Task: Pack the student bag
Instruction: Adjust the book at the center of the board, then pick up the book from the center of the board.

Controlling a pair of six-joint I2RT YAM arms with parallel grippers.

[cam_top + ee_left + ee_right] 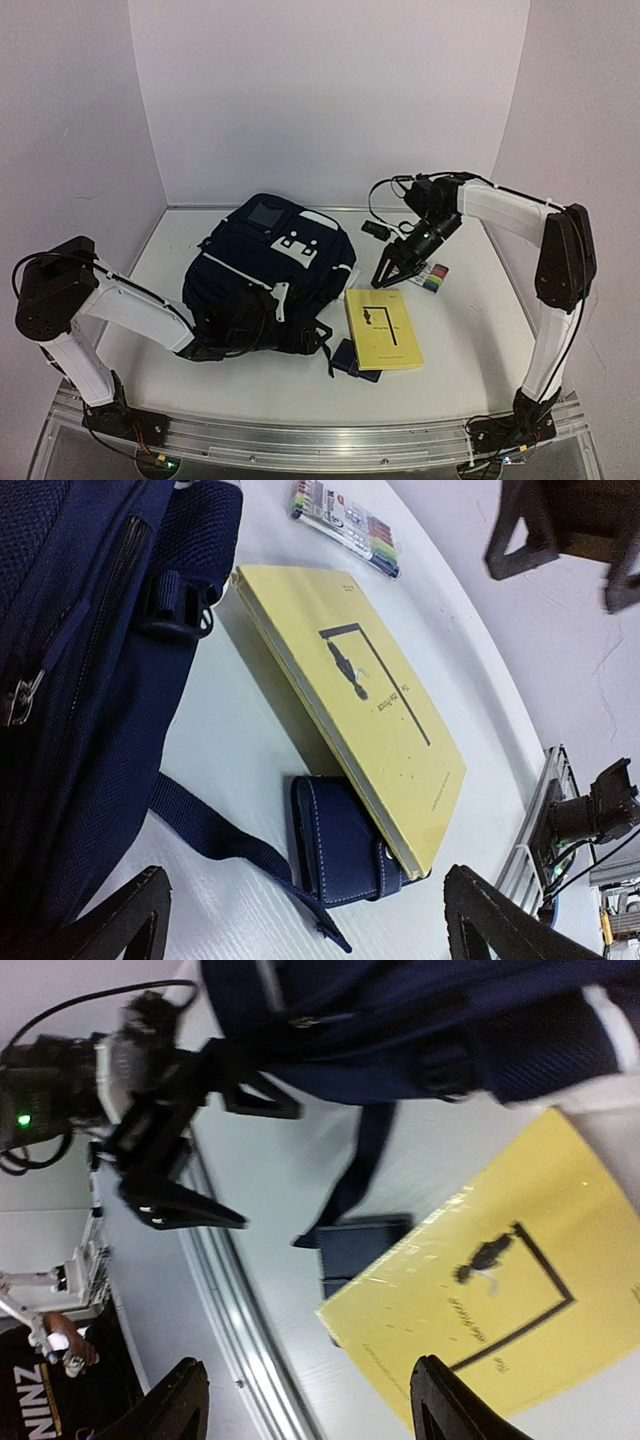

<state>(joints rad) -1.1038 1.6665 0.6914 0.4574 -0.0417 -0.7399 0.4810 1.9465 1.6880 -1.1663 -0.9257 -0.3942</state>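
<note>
The student bag (262, 262) lies flat left of the table's centre. It is soft navy woven fabric with mesh panels, webbing straps and a plastic buckle (178, 608). Its slack shape probably needs steadying, which would explain the left gripper (272, 1170) poised at its 5 o'clock edge, fingers spread wide and empty. At the bag's 4 o'clock a thin, glossy yellow book (383, 328) rests one corner on a stitched navy wallet (335, 842), so it sits slightly tilted. The right gripper (390, 282) hovers at the book's 12 o'clock, fingers parted around nothing, just beside a clear-sleeved marker pack (435, 277), seemingly choosing the next item.
</note>
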